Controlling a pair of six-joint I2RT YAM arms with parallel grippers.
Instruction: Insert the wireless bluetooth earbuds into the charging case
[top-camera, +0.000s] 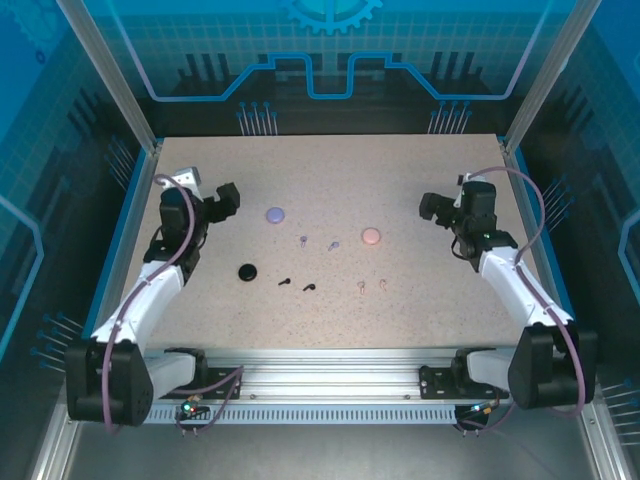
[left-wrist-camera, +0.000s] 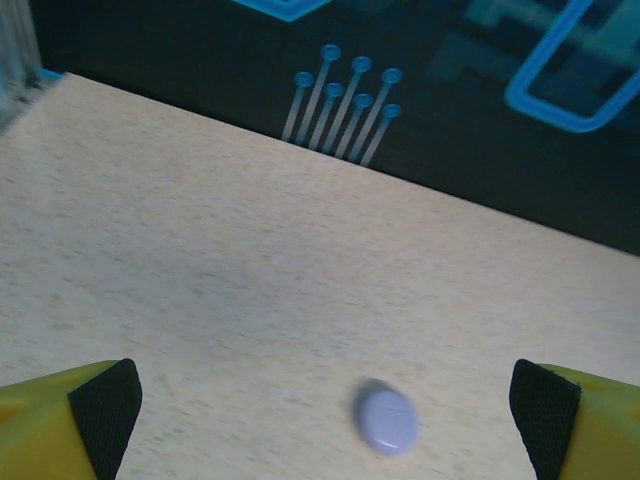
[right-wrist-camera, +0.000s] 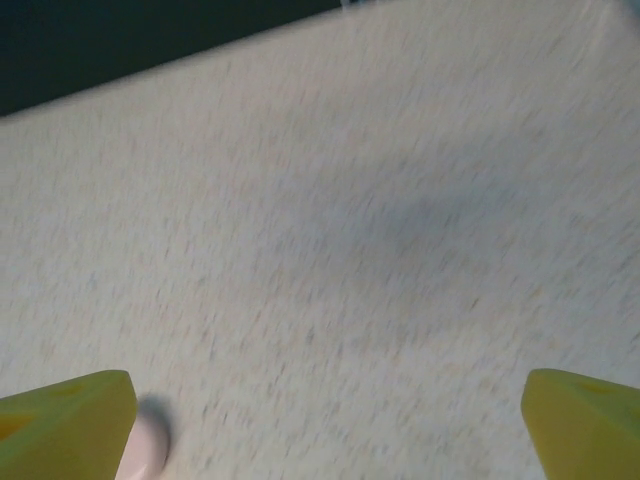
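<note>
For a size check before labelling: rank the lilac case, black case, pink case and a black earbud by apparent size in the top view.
1. Largest: lilac case, black case and pink case, which look too alike to rank.
2. Smallest: black earbud, far smaller.

Lilac earbuds (top-camera: 303, 240) by lilac case (top-camera: 276, 214) — black earbuds (top-camera: 285, 282) by black case (top-camera: 247, 271) — pink earbuds (top-camera: 361, 286) by pink case (top-camera: 371, 236).

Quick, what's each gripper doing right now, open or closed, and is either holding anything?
Left gripper: open, holding nothing; the lilac case lies loose on the table ahead of it.
Right gripper: open, holding nothing.
</note>
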